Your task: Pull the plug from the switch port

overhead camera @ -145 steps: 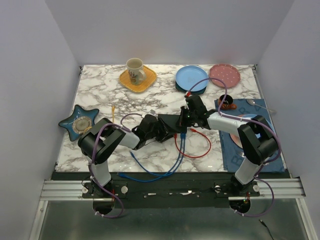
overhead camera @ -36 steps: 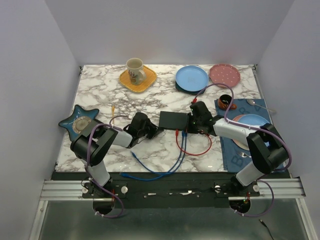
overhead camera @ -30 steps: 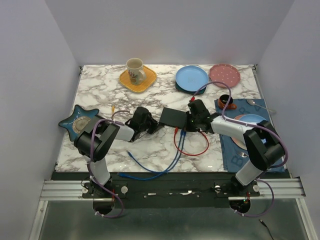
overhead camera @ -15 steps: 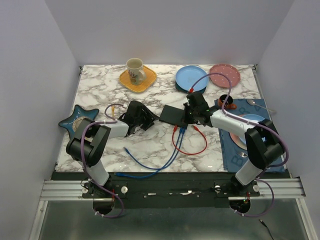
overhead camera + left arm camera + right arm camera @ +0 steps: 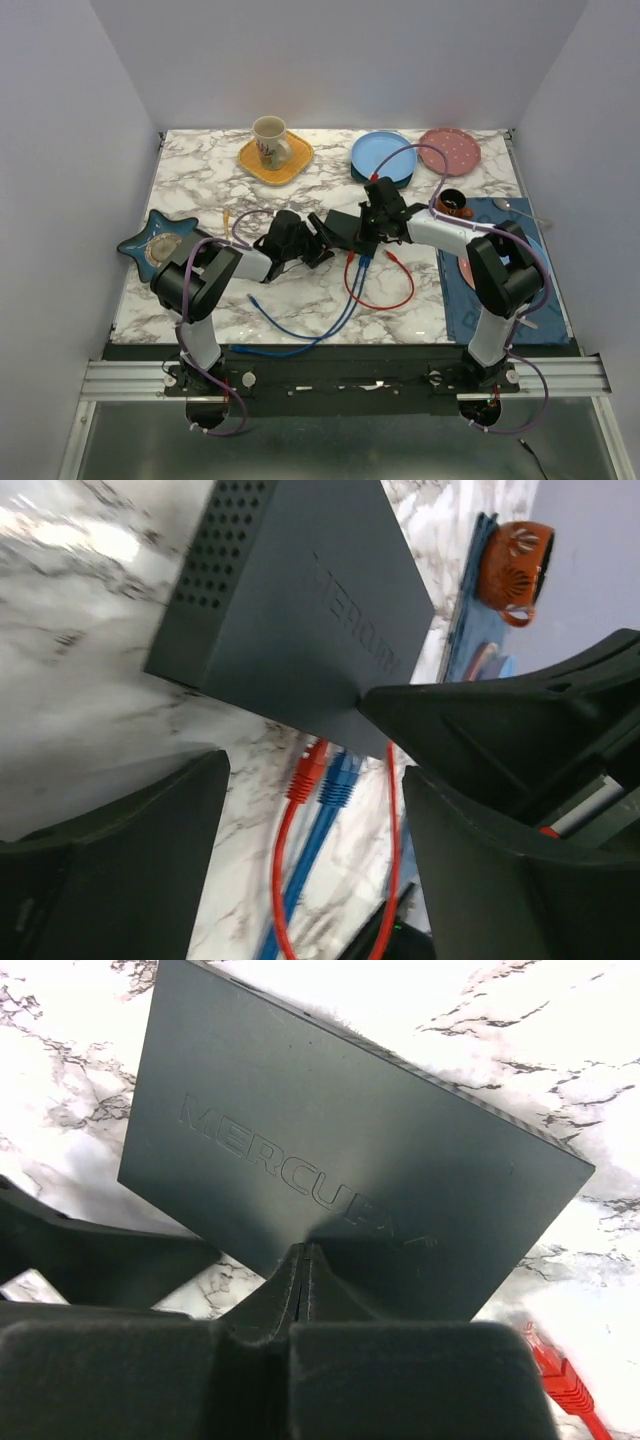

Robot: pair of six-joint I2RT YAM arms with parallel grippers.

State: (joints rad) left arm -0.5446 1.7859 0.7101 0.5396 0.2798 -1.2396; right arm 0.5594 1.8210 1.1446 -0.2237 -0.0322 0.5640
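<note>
Both ends of the black box [image 5: 345,228] are taken: left gripper [image 5: 320,244] at one, right gripper [image 5: 371,232] over the other. Red cable [image 5: 400,298] and blue cable [image 5: 310,330] sprawl from its near edge; the far edge lies open.

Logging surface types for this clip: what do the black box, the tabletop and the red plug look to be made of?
The black box: likely moulded plastic, matte, with embossed lettering and vent holes.
The tabletop: marble look, white with grey veins and glossy glare; could be laminate.
The red plug: seemingly soft plastic boot, ribbed.
</note>
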